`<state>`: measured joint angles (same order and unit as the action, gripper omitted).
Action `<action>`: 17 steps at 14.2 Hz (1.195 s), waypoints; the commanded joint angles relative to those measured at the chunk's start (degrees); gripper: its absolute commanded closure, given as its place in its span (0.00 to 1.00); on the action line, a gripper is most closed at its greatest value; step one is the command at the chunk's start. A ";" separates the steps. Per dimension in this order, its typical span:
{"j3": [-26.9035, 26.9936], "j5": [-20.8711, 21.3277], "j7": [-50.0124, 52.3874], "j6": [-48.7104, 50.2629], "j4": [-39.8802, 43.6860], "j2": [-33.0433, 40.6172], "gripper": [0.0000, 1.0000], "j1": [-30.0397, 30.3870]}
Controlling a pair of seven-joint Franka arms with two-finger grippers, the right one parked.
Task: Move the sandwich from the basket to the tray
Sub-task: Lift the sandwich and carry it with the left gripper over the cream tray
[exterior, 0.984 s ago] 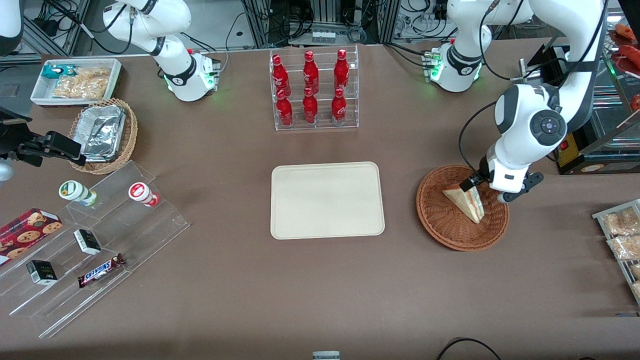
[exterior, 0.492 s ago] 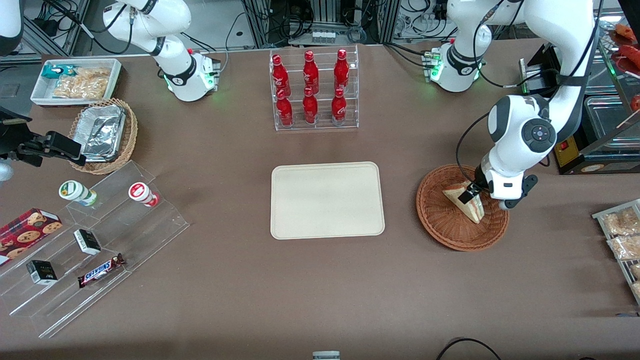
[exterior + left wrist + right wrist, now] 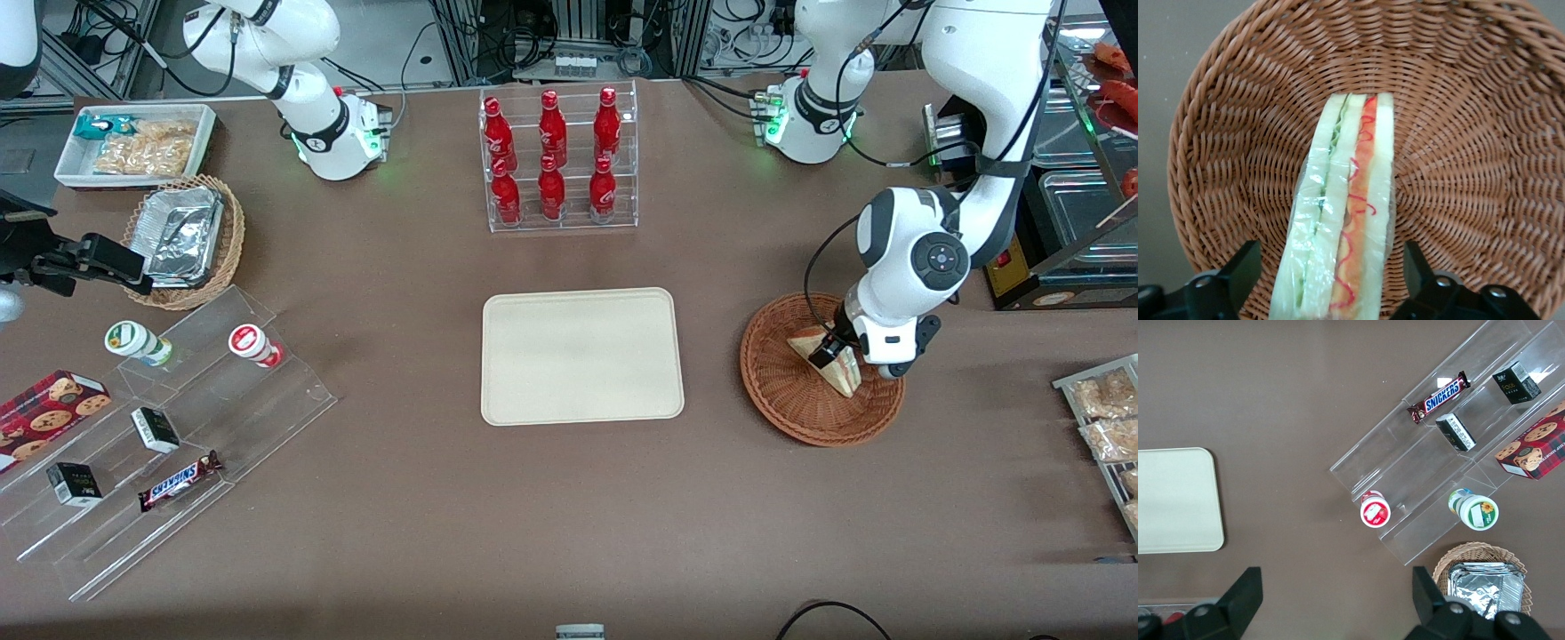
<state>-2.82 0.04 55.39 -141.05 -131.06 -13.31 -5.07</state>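
A: Where is the sandwich (image 3: 831,363)?

B: It lies in the round brown basket (image 3: 784,391), near the working arm's end of the tabletop (image 3: 569,516). It stands on its long side, with the red and green stripes facing up at the wrist camera.

A: And the claw (image 3: 831,356)?

B: It is above the basket, right over the sandwich. Its two fingers (image 3: 1228,277) are spread apart, one on each side of the bread. They are not squeezing it.

A: Where is the tray (image 3: 582,356)?

B: It is flat in the middle of the tabletop, well apart from the basket. Only bare brown tabletop lies between them.

A: What else is around?

B: A clear rack of red bottles (image 3: 558,160) stands farther from the front camera than the tray. Toward the parked arm's end there are clear steps (image 3: 169,436) with a candy bar (image 3: 178,481), small boxes and two little cups. A cookie box (image 3: 49,404) sits at that edge. A lighter basket with foil trays (image 3: 182,236) and a white bin of snacks (image 3: 133,142) sit near that corner. Bagged snacks (image 3: 1102,413) lie at the working arm's edge.
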 commanded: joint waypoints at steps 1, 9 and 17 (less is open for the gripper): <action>0.01 0.05 1.13 -0.20 0.27 0.13 0.89 -0.03; -0.08 0.05 -4.48 24.01 13.87 2.42 0.98 -0.20; -2.01 -0.21 -21.90 28.81 27.15 -6.36 0.98 -13.45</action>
<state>-5.43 -0.06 37.07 -113.31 -109.97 -14.81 -14.85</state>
